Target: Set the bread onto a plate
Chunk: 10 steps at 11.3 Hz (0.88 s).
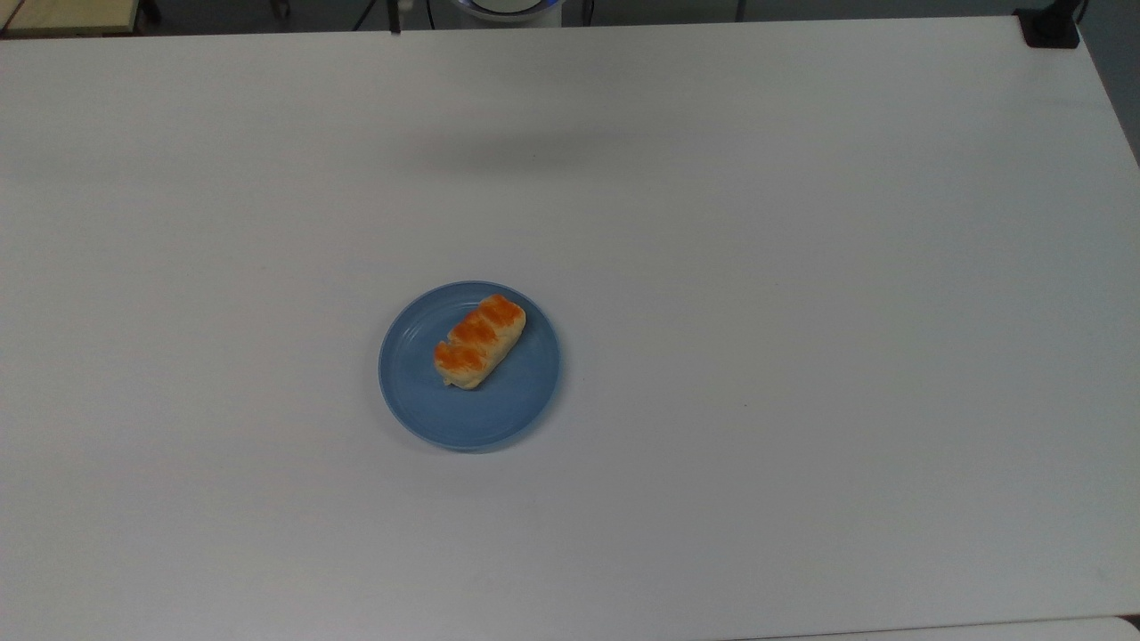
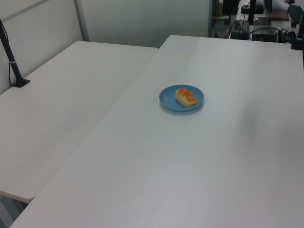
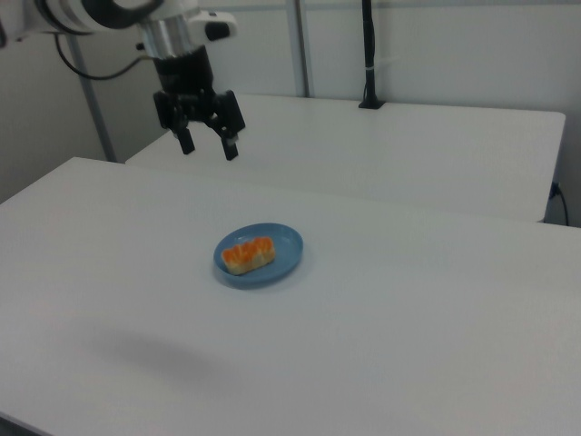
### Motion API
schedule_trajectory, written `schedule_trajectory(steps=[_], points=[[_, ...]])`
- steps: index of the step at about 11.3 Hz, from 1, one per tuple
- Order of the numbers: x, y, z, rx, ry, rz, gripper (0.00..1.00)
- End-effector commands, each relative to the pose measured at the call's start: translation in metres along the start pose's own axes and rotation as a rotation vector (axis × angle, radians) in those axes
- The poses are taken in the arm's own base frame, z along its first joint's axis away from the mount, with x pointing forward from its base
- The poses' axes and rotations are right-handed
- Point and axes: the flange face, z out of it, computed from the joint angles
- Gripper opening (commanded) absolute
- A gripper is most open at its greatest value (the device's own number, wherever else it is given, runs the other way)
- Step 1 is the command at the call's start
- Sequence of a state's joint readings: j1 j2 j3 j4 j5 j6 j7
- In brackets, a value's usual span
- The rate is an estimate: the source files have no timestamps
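Bread (image 1: 479, 342) lies on the plate (image 1: 427, 401), resting on its flat underside with the three orange glazed bumps facing up. In the top view it sits slantwise, a little toward the plate's upper half, with blue showing all around it and no part reaching over the rim. The plate stands alone on the white counter (image 1: 802, 267), roughly at the middle of the surface in the top view.

In the right view the tool (image 3: 205, 143) hangs high above the counter, up and to the right view's left of the plate, well apart from the bread. Its two black fingers (image 3: 231, 145) are spread wide with nothing between them.

Judged from this layout, the placing step is done and the task looks complete: bread released, arm clear. No further handling seems needed; any next move would only call for the arm to stay away from the plate so the bread is not nudged. A second pale counter (image 2: 57, 104) adjoins the first in the left view.
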State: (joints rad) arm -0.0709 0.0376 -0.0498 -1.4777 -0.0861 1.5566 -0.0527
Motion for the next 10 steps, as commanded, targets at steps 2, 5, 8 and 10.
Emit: schedule_trajectory(steps=[2,5,8,10], points=[[-0.023,-0.017,-0.012,0.091,0.051,0.083,1.00],[-0.016,-0.023,0.005,0.085,0.072,0.076,1.00],[-0.016,-0.019,0.003,0.083,0.083,0.032,1.00],[-0.015,-0.018,0.002,0.083,0.086,0.032,1.00]])
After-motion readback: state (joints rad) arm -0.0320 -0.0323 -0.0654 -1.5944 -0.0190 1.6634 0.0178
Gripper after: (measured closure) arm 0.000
